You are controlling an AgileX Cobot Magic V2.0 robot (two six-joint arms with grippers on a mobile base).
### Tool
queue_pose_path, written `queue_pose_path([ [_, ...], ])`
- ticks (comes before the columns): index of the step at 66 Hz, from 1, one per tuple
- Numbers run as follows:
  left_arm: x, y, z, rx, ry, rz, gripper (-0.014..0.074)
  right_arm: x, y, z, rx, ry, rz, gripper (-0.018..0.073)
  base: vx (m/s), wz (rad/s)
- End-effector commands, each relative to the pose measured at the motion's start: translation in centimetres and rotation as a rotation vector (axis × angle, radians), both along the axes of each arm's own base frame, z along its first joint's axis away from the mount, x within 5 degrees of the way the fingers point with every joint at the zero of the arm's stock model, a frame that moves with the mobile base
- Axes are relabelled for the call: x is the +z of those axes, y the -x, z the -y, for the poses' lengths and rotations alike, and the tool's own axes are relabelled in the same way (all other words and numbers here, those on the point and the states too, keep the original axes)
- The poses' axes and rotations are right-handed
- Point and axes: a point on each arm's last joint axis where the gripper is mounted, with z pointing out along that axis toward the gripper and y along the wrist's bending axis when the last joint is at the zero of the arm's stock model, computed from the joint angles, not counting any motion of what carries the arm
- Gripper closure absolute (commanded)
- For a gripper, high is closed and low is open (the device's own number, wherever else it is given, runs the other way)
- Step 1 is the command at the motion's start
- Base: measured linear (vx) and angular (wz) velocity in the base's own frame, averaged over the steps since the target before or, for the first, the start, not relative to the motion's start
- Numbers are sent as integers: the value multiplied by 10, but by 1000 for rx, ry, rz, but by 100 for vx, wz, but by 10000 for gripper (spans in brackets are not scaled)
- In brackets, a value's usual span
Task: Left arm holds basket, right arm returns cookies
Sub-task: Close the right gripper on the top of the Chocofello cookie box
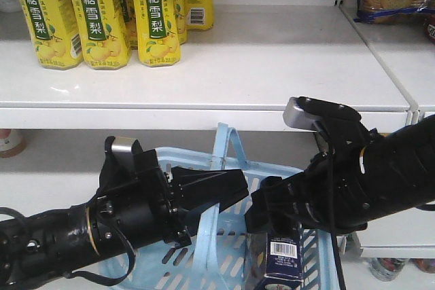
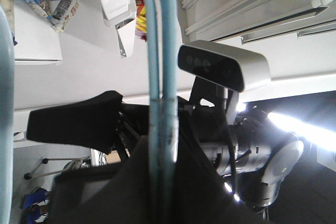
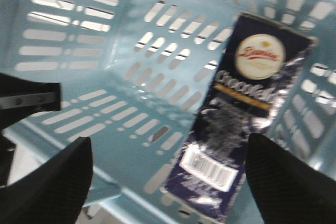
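Bright, even light in the front view, white glare in the left wrist view, cookies (image 3: 247, 124) blurred.

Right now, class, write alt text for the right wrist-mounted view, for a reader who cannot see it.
A dark navy cookie box stands tilted inside a light blue slotted basket, its barcode end nearest the camera. The black jaws of the right gripper are open, one at each lower corner of the picture.

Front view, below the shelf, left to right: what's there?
left arm → left hand → cookies → right arm. The basket spans the middle behind them, so it is left out of the order.
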Motion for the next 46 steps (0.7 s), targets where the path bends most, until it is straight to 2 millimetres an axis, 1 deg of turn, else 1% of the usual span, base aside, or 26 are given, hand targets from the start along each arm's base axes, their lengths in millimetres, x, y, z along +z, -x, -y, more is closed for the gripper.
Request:
queue_pose_path([
  [1, 40, -9, -14, 104, 293, 99, 599, 12, -2, 4, -12, 14, 69, 11, 0, 0],
  [10, 40, -9, -14, 104, 293, 99, 599, 11, -2, 5, -28, 30, 66, 11, 0, 0],
  [27, 40, -9, -14, 104, 293, 99, 599, 12, -9, 8, -115, 34, 102, 11, 0, 0],
  [46, 40, -9, -14, 104, 293, 99, 599, 2, -17, 3, -132, 40, 64, 11, 0, 0],
])
